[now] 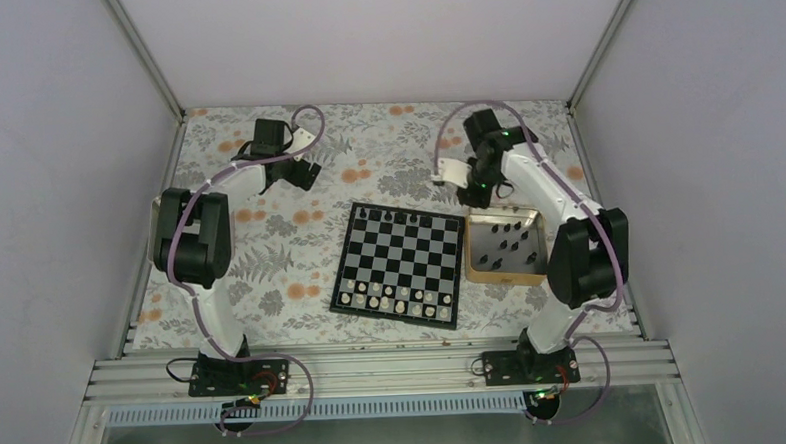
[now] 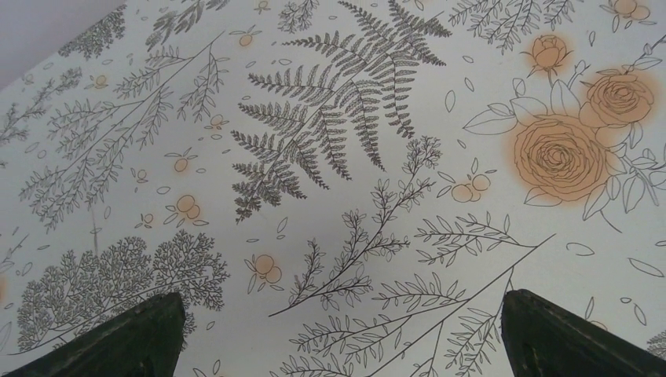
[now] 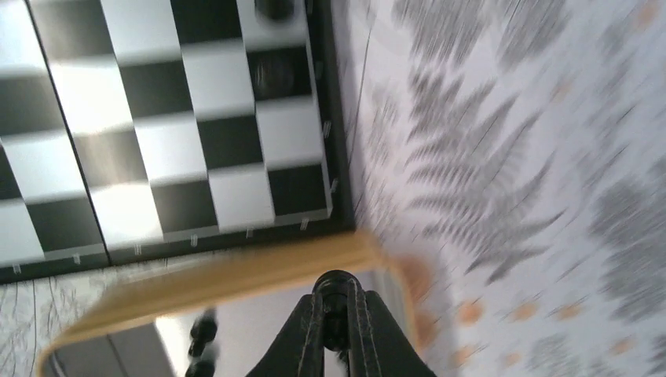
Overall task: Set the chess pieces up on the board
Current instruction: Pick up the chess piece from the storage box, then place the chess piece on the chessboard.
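Right arm (image 1: 559,210) has its jaws pinching one black piece (image 3: 336,284) over the tray (image 1: 505,275) corner nearest the board (image 1: 403,257), so I'd guess it's headed for the board. Other black pieces (image 1: 510,239) wait in the tray. Left arm (image 1: 194,236) idles across the board from the tray, jaws spread over the tabletop (image 2: 377,236).

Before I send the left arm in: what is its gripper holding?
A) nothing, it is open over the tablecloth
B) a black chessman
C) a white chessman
A: in the left wrist view the left gripper has its fingers wide apart, with only the floral tablecloth between them.
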Robot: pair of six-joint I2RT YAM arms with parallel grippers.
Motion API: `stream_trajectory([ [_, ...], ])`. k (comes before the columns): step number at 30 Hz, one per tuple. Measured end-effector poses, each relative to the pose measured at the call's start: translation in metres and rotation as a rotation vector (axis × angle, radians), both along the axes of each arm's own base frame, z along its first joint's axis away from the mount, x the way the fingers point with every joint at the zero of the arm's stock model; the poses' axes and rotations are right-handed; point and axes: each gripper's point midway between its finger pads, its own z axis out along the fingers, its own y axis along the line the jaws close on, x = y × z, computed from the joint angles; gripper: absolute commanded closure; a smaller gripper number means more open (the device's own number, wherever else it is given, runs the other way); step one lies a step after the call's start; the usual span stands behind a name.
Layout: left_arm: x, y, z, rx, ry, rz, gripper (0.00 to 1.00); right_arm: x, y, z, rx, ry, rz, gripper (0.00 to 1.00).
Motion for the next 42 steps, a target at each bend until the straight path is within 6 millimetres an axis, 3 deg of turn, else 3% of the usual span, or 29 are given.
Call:
stream_trajectory([
  [3,0.0,-0.001,0.004,-0.004,-0.007,-0.002,0.0,0.012,0.042,0.035,0.034,-0.075,0.087,0.95],
  [7,0.0,-0.002,0.005,-0.01,-0.008,-0.008,0.0,0.02,0.098,0.052,0.073,-0.104,0.202,0.94],
  [11,0.0,-0.003,0.006,-0.015,-0.009,-0.011,0.0,0.023,0.147,0.035,0.079,-0.061,0.296,0.94],
  [19,0.0,-0.003,0.016,-0.019,-0.027,-0.011,0.0,0.019,0.216,-0.007,0.068,0.015,0.422,0.94],
  [26,0.0,-0.003,0.03,-0.026,-0.056,-0.01,0.0,0.002,0.243,-0.029,0.061,0.065,0.49,0.93],
  [36,-0.001,-0.004,0.029,-0.03,-0.053,-0.011,0.0,-0.003,0.246,-0.056,0.047,0.122,0.504,0.93],
  [42,-0.005,-0.004,0.025,-0.032,-0.041,-0.011,0.0,0.0,0.25,-0.056,0.058,0.108,0.506,0.92],
])
